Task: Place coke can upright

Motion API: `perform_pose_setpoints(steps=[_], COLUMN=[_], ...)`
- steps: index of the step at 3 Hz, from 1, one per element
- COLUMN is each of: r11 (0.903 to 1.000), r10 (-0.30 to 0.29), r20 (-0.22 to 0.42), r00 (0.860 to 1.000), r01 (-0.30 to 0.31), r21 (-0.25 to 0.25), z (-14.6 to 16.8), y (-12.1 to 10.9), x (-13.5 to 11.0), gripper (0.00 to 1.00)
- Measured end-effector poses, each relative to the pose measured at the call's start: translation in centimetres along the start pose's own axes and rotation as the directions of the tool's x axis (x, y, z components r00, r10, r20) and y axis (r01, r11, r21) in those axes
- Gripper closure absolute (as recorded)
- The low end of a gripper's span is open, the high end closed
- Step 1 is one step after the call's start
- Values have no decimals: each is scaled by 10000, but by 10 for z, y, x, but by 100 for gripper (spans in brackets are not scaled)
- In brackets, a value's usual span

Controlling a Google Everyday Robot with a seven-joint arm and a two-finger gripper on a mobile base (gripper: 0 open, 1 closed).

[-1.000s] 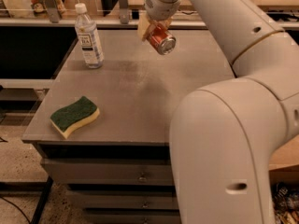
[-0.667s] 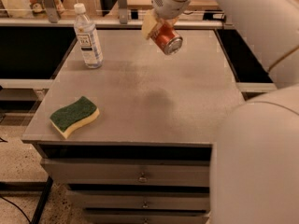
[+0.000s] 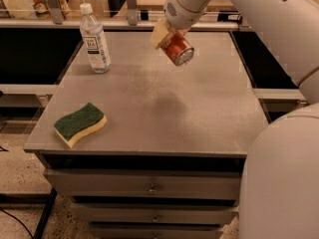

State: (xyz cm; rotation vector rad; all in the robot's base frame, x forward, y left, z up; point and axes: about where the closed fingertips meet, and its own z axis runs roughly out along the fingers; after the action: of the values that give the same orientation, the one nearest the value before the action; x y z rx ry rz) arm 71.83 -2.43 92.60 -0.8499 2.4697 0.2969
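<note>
Nearest you, a green-and-yellow sponge (image 3: 79,124) lies at the front left of the desk (image 3: 189,118). Farther back on the left, a clear water bottle (image 3: 94,40) stands upright. Your tool (image 3: 168,40) hangs above the desk's far middle, clamped on the coke can (image 3: 178,50), which is tilted with one silver end angled down toward you.

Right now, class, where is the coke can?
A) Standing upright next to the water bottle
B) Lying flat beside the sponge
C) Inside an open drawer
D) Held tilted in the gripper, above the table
D: the gripper, above the far half of the table, is shut on the coke can, which hangs tilted in the air with one silver end showing.
</note>
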Motion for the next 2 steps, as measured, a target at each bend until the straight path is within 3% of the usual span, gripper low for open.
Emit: perform_pose_setpoints(steps=[1, 2], r11=[9942, 9703], r10=[-140, -234], r20=[1379, 3176], r00=[9903, 9479], r01=[285, 980], r21=[-1038, -2211], z=[5, -2], y=[-2, 3], x=[-1, -2], gripper=[100, 100])
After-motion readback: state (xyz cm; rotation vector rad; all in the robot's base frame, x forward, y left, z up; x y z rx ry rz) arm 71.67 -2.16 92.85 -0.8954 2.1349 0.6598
